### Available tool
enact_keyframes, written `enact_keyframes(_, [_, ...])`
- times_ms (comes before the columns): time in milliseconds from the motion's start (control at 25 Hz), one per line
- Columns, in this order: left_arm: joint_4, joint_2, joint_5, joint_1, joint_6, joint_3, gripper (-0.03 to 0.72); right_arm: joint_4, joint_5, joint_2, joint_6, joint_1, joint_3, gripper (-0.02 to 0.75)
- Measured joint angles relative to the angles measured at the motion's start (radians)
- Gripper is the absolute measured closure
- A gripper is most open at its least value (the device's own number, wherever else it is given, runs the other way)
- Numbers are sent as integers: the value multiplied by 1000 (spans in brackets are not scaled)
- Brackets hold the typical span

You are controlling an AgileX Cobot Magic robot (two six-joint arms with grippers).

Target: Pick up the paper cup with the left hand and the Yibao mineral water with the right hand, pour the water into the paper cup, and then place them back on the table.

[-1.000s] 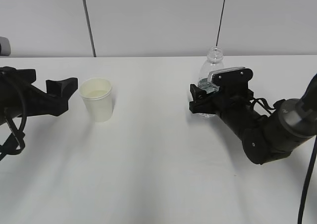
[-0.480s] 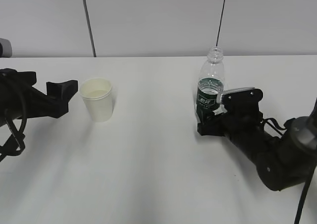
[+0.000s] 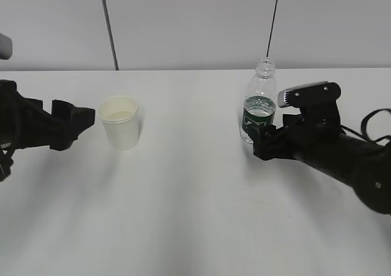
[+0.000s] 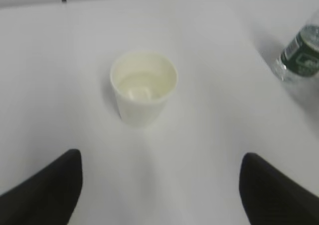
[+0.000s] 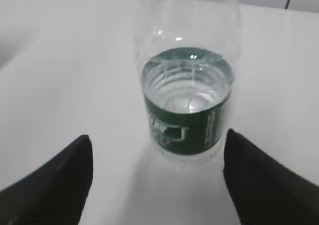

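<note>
Yibao mineral water (image 3: 259,102) stands upright, neck up; left claw (image 4: 159,185) and right claw (image 5: 157,175) both spread, empty.

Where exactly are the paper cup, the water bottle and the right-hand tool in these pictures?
paper cup (image 3: 121,128), exterior view, on its white outer side wall.
water bottle (image 3: 259,112), exterior view, on its dark green label band.
right-hand tool (image 5: 157,177), right wrist view, midway between its two black fingertips.
</note>
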Motion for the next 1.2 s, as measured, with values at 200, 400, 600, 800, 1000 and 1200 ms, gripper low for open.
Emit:
enact_keyframes(200, [-66, -39, 603, -20, -5, -165, 114, -96, 541, -258, 77, 2, 6, 146])
enact_keyframes(400, [-125, -44, 956, -21, -6, -227, 124, -90, 1007, -467, 84, 2, 10, 147])
enact_keyframes(600, [-153, -56, 1174, -22, -6, -232, 139, -6, 1355, -632, -32, 4, 10, 147])
enact_keyframes(800, [-150, -168, 1240, -23, -6, -232, 143, 56, 1566, -820, -85, 4, 12, 147])
enact_keyframes(1000, [-95, -361, 1285, -23, -6, -230, 145, 51, 1707, -1070, -94, 4, 14, 148])
enact_keyframes(1200, [-19, -597, 1283, -23, 11, -156, 146, 37, 1764, -1314, -98, 4, 59, 150])
